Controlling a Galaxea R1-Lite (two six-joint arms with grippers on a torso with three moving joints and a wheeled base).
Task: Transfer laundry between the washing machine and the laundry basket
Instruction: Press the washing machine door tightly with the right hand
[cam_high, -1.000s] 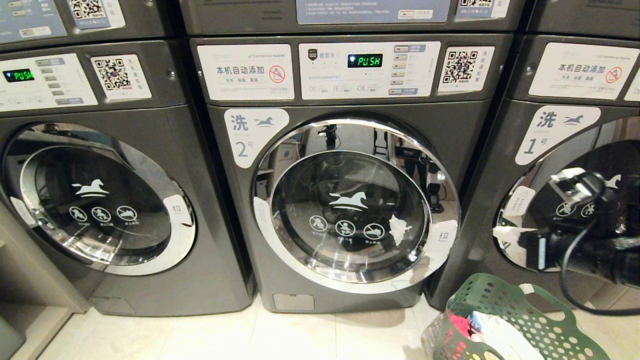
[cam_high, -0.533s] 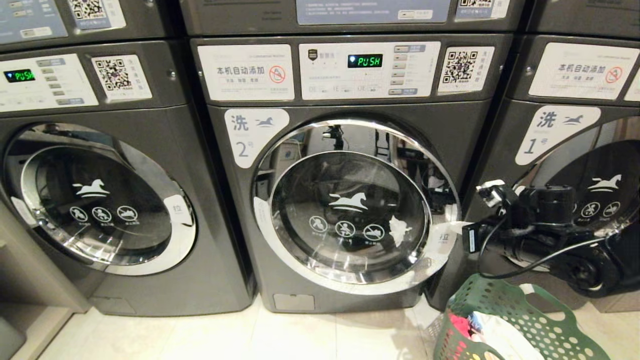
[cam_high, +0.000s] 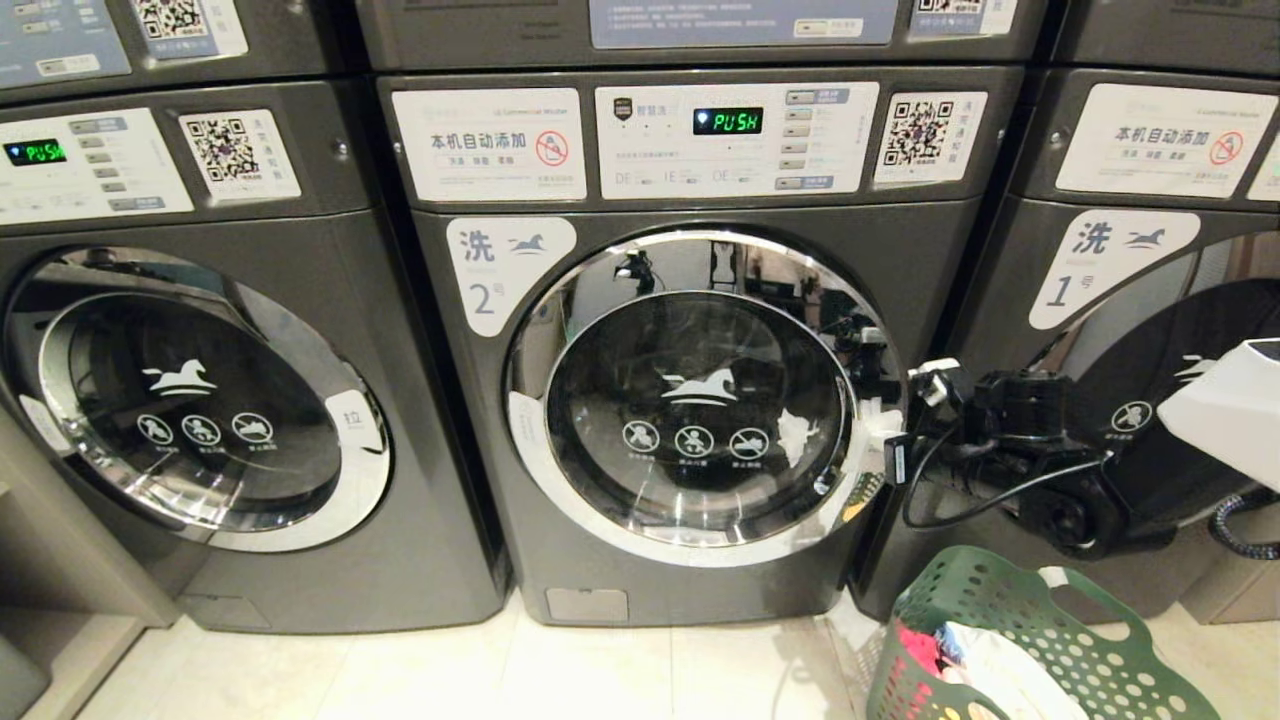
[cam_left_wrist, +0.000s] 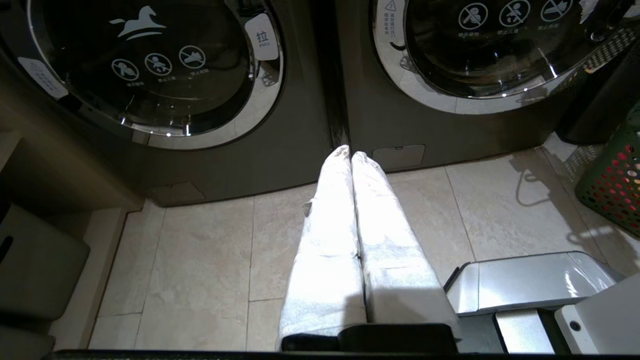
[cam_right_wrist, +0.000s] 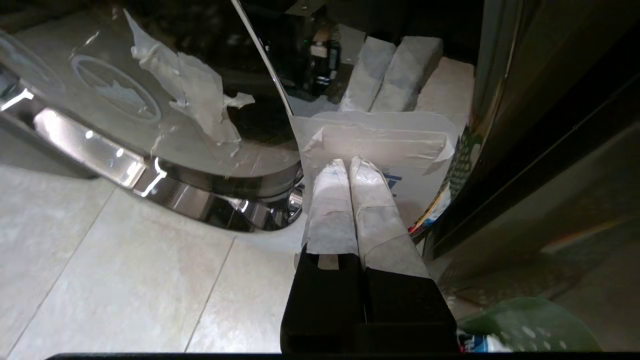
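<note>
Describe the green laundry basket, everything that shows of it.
The green laundry basket stands on the pale tiled floor at the lower right of the head view, in front of the washer marked 1 and just right of the washer marked 2. It looks like plastic, its walls pierced with round holes, with a handle cut-out under the curved rim. Mixed laundry, white, red and other colours, lies inside. The frame edge crops it. No gripper touches it.

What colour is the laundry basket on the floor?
Green, with round holes; the laundry basket shows best in the head view.
</note>
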